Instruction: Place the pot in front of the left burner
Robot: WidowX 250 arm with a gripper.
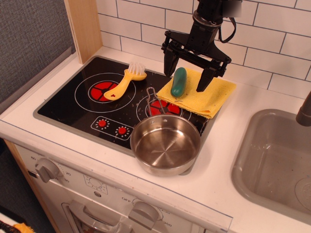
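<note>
**Claw spread wide above the cloth, pot at the front right of the cooktop**

Gripper (189, 73) hangs over the back of the cooktop (63, 104) with its two dark fingers well apart and nothing between them. Just below it a green pickle-shaped toy (178, 82) lies on a folded yellow cloth (206, 97). The pot (165, 144) sits empty at the front right edge of the cooktop, overlapping the white counter (228, 160), its wire handle pointing back over the right burner (163, 108). The left burner (103, 89) is well apart from the pot, with a yellow brush (125, 81) lying across its rings. A grey sink (277, 160) is at the right.
</note>
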